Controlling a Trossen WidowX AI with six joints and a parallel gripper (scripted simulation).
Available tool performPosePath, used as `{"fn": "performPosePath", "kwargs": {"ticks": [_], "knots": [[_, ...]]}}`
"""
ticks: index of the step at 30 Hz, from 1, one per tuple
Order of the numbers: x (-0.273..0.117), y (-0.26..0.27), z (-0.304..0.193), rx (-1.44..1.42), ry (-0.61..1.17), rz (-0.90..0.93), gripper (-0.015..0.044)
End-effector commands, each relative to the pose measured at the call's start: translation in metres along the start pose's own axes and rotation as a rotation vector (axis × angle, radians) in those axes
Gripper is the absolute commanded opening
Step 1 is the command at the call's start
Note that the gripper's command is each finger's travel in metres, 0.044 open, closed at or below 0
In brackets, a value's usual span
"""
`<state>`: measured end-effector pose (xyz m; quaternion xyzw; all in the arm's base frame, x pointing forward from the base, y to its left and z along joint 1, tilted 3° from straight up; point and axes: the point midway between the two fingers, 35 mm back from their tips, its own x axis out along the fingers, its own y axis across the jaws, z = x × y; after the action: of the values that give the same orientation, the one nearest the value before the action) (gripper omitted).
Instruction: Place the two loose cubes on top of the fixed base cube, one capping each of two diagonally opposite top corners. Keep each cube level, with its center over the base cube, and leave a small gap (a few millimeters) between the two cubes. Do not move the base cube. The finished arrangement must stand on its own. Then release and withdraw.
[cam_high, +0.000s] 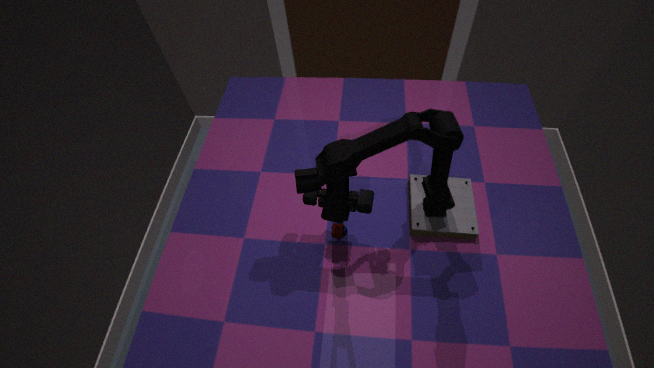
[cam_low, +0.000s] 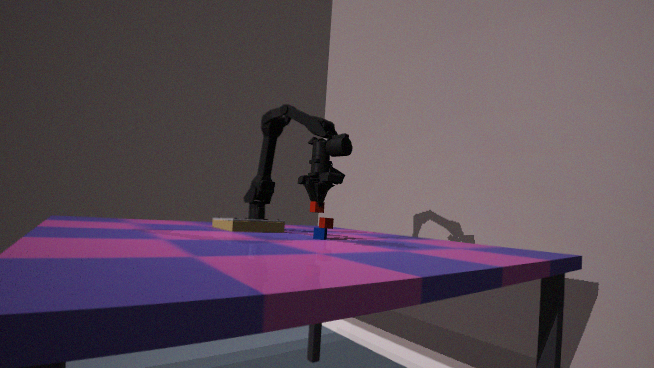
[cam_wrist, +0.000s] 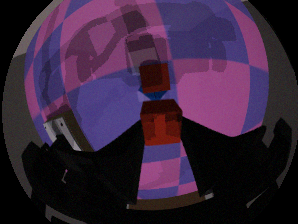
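Note:
The blue base cube (cam_low: 320, 233) (cam_wrist: 154, 95) stands on the checkered table. A red cube (cam_high: 338, 230) (cam_low: 326, 223) (cam_wrist: 154, 77) rests on top of it, offset to one corner and overhanging; it looks level. My gripper (cam_low: 317, 202) (cam_wrist: 161, 121) points down, shut on the other red cube (cam_low: 316, 206) (cam_wrist: 161, 124). The held cube is in the air above the base cube, higher than the resting cube and left of it in the exterior view. It looks about level. In the top view the held cube is hidden behind the gripper, and the base cube is mostly covered.
The arm's pale mounting plate (cam_high: 465, 210) (cam_low: 257, 226) (cam_wrist: 56, 131) lies to the right of the cubes in the top view. The arm arches over from it. Its shadows fall across the checkered table (cam_high: 280, 300) (cam_low: 125, 280) around the cubes.

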<state>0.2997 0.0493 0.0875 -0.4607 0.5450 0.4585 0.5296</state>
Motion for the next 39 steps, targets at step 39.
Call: {"fn": "performPosePath", "kwargs": {"ticks": [39], "knots": [[0.045, 0.001, 0.000, 0.029, -0.018, 0.012, 0.0105]]}}
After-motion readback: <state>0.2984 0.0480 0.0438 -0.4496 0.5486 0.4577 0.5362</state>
